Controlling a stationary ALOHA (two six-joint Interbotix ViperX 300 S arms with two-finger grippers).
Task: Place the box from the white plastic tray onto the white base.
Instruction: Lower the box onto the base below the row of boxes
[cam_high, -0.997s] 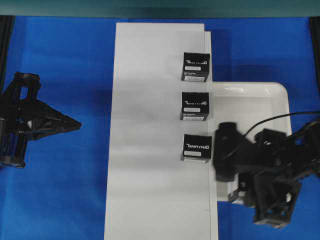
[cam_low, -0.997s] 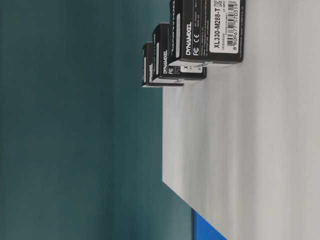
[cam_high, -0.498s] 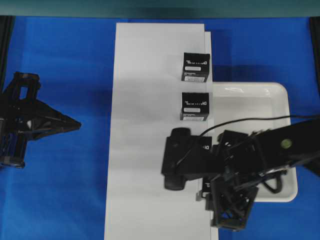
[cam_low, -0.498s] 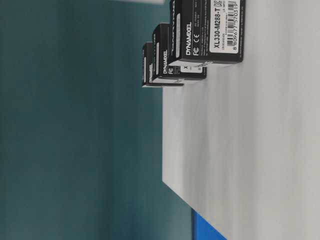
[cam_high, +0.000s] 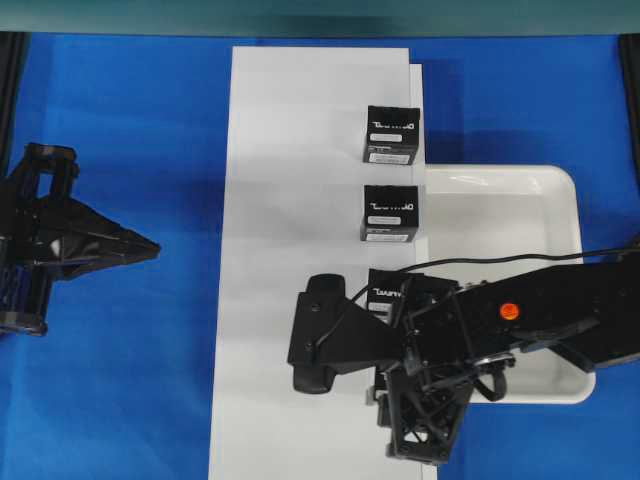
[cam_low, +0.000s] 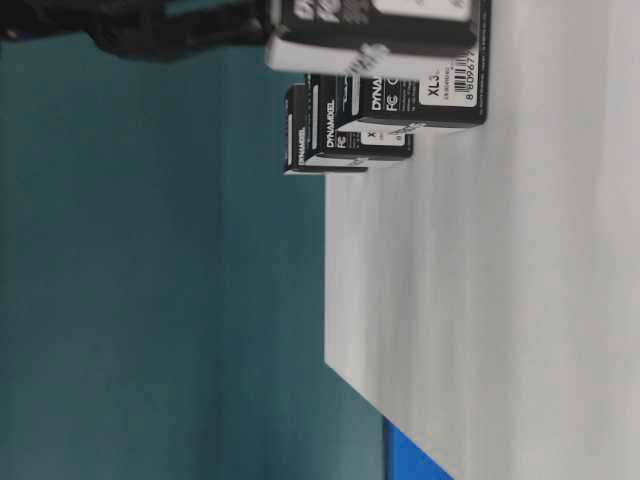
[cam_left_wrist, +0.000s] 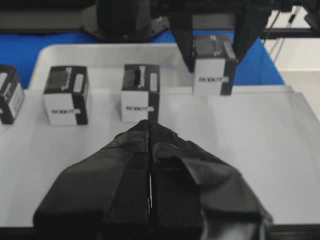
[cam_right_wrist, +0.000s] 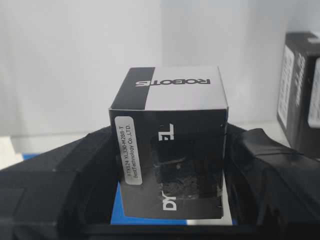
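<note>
Black right gripper (cam_right_wrist: 170, 200) clamps the box (cam_right_wrist: 170, 165) between both fingers, held above the base (cam_high: 290, 200) at its 5 o'clock edge. Left gripper (cam_left_wrist: 150, 165) has fingers pressed together, empty. Tray (cam_high: 540, 190) lies farther, at 3 o'clock of base.

The small black cardboard box (cam_right_wrist: 170, 165) has a smooth, faintly sheeny printed skin, a matt white side face and a white paper label strip, and the padded black fingers (cam_right_wrist: 270, 165) of the right hand (cam_right_wrist: 170, 210) pressing its sides look dull and slightly rough. The long flat white base board (cam_high: 300, 200) is matt and smooth. Beside that board, the rimmed white plastic tray (cam_high: 500, 180) is glossy with bright glints, and the blue table (cam_high: 130, 130) cover looks matt.
</note>
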